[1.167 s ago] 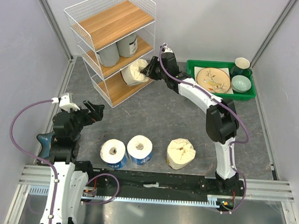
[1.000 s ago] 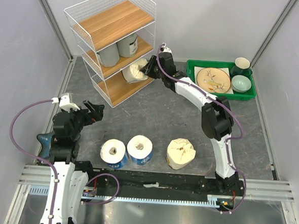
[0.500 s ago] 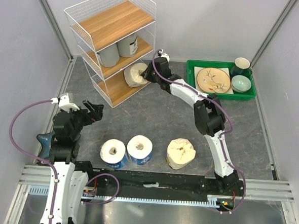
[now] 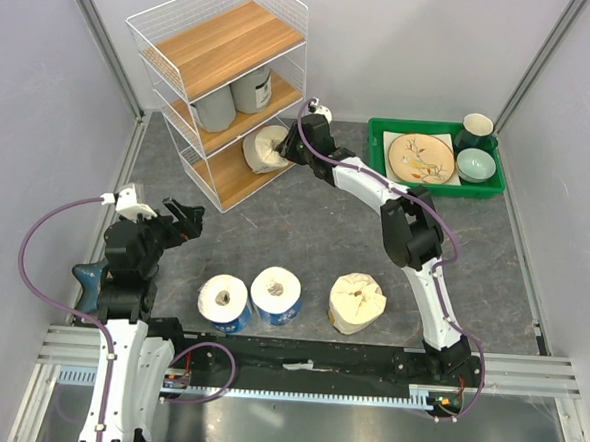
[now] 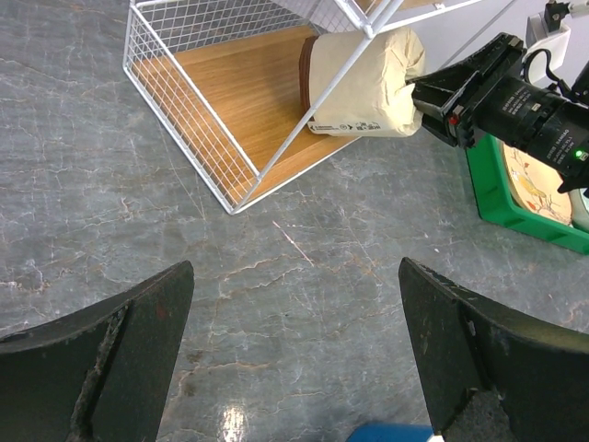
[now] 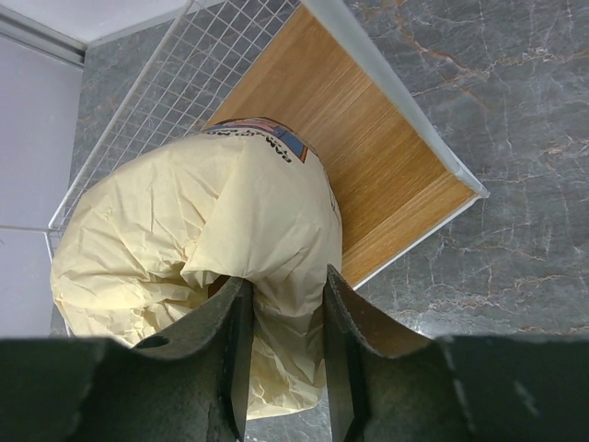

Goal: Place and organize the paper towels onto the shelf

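A: What lay on the grey marbled tabletop [image 4: 305, 222]?
B: Nearest, a row of three rolls [image 4: 276, 295] stood apart. The left gripper [image 5: 294, 272] gaped, empty.
A: And farther back?
B: The right gripper [image 6: 283, 281] pinched a cream roll [image 6: 184, 212] lying on the bottom tier of the shelf [image 4: 226, 36], pale walls [image 4: 436, 49] behind.

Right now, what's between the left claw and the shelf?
Only bare grey table, seen in the left wrist view, lies between the open left gripper and the shelf.
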Controlling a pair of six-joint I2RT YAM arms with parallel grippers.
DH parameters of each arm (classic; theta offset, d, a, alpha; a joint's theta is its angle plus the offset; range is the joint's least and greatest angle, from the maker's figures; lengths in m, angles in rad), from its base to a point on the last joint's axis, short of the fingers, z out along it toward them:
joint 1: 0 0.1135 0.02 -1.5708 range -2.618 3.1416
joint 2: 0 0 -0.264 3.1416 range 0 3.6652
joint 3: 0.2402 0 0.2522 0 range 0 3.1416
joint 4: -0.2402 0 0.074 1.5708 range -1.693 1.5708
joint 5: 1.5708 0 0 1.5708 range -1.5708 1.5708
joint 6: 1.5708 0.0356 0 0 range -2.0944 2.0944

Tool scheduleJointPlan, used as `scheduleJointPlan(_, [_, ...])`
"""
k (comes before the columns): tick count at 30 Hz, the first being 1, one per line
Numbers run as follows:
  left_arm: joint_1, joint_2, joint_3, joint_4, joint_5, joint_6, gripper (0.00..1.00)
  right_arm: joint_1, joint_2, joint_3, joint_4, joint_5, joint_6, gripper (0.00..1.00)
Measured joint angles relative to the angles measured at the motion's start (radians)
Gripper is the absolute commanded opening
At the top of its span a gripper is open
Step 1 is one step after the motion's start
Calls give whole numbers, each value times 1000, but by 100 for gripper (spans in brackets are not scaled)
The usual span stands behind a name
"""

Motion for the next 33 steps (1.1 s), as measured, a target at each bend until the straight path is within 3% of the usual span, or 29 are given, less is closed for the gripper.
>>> scheduleJointPlan(10, [0, 0, 0, -5, 0, 0, 100, 0, -9, -15, 10, 31, 0, 41])
scheduleJointPlan(20, [0, 0, 0, -4, -1, 0, 100, 0, -20, -17, 34, 36, -3, 61])
scheduleJointPlan(27, [0, 0, 0, -4, -1, 0, 100, 0, -50, -19, 65, 10, -12, 63])
scheduleJointPlan(33, [0, 0, 0, -5, -1, 0, 100, 0, -150, -145, 117, -22, -16, 65])
